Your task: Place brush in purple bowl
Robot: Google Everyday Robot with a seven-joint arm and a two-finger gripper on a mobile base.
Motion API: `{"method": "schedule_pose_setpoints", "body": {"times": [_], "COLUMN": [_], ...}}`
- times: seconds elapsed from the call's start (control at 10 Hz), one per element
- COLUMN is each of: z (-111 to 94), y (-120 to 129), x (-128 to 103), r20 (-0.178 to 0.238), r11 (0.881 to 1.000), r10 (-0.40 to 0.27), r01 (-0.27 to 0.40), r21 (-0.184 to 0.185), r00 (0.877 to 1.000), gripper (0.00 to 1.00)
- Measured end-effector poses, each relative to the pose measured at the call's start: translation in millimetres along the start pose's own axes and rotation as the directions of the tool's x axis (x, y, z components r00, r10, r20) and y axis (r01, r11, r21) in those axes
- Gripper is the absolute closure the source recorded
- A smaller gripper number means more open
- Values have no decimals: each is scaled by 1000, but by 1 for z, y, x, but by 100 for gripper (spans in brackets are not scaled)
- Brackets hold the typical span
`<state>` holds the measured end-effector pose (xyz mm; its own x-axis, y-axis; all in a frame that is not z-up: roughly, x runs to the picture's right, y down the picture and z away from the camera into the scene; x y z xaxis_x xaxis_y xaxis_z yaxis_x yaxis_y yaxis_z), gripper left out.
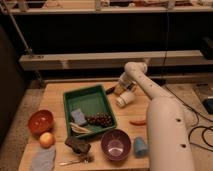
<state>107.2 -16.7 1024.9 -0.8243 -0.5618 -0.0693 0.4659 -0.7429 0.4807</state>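
Observation:
The brush [110, 90] shows only as a short dark sliver on the table beyond the far right corner of the green tray; the rest of it is hidden under my gripper. My gripper [122, 94] hangs low right over that spot, at the end of the white arm that reaches in from the bottom right. The purple bowl [116, 145] stands upright near the front edge, well in front of the gripper, with a pale shiny inside and nothing in it.
The green tray [75, 97] holds grapes [100, 120], a blue sponge and a pale item. A blue cup [141, 146] stands right of the bowl and a red-orange piece [137, 122] behind it. At the left are a red-orange bowl [40, 121], an orange fruit [46, 139], a dark block [78, 145], a metal utensil [75, 161] and a grey cloth [42, 159].

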Motion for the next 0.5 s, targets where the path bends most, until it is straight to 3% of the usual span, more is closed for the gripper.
{"method": "schedule_pose_setpoints", "body": {"times": [0.3,0.5], "z": [-5,-14], "y": [-4,-2], "x": [-4,-2], "r20": [-19,-40], "r11": [999,999], "r10": [5,7], "r01": [-4,-5], "r21": [43,51], "r00": [1000,999], "gripper": [95,100]}}
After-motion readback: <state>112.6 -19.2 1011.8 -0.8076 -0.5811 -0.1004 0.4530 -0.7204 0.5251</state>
